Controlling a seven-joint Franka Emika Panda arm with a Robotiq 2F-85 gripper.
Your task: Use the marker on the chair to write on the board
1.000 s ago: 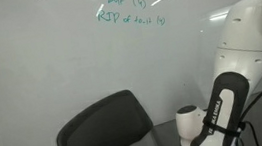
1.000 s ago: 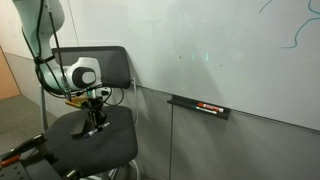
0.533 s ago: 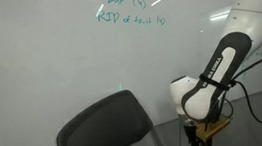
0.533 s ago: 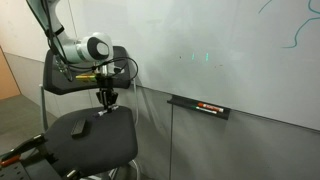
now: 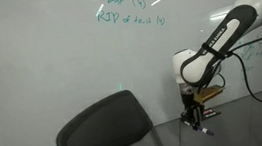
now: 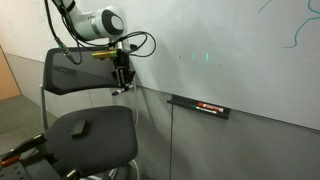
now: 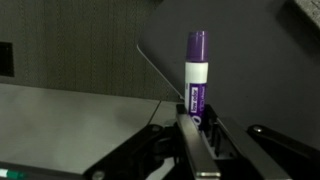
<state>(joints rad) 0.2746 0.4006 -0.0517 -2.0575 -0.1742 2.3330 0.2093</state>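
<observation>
Tightly, the gripper (image 7: 197, 118) pinches the marker (image 7: 197, 70) by its upper end, leaving the purple end free, probably for writing. It hangs above the chair (image 6: 95, 132), near the board (image 6: 230, 50) beyond.

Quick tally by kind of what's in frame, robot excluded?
marker: 3
chair: 1
whiteboard: 1
black bar: 1
small dark object on the seat: 1
Total: 7
</observation>
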